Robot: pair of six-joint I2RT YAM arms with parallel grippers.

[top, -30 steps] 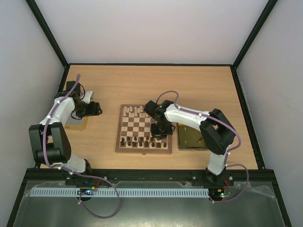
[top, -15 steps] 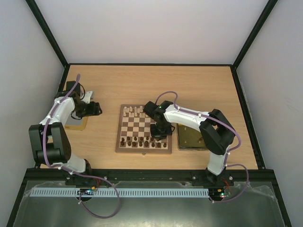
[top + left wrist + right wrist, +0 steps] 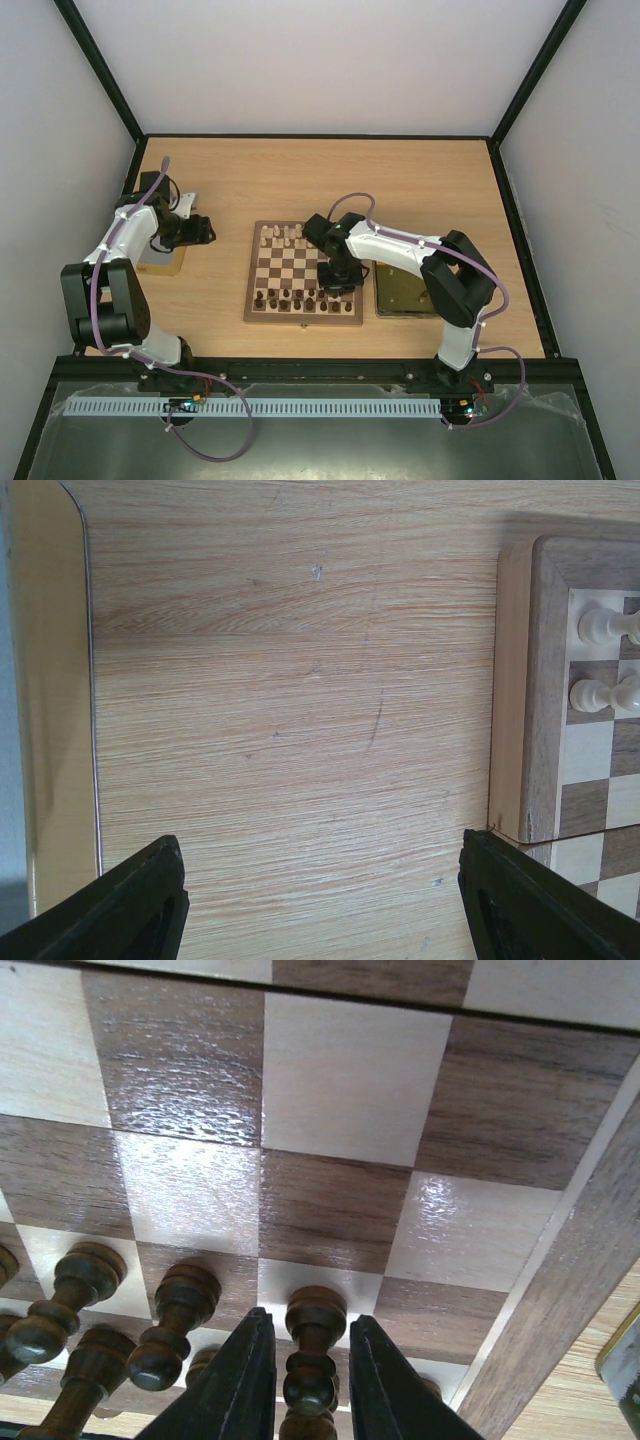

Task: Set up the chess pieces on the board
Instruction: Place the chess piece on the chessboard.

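The chessboard point(image 3: 300, 318) lies at the table's middle, with cream chess pieces point(image 3: 282, 236) on its far rows and dark ones point(image 3: 290, 298) on its near rows. My right gripper point(image 3: 338, 284) is low over the board's near right part. In the right wrist view its fingers point(image 3: 245, 1370) stand narrowly apart on either side of a dark pawn point(image 3: 315, 1315) that stands on a cream square, with small gaps showing. Other dark pawns point(image 3: 185, 1305) stand to its left. My left gripper point(image 3: 320, 900) is wide open and empty over bare table, left of the board's edge point(image 3: 520, 680).
A shiny gold tray point(image 3: 405, 290) lies right of the board, under the right arm. Another gold tray point(image 3: 165, 262) lies at the left; its edge shows in the left wrist view point(image 3: 50, 730). Two cream pieces point(image 3: 600, 692) stand near the board's left border.
The right gripper has opened slightly over the board's near right part. The left arm has not moved.
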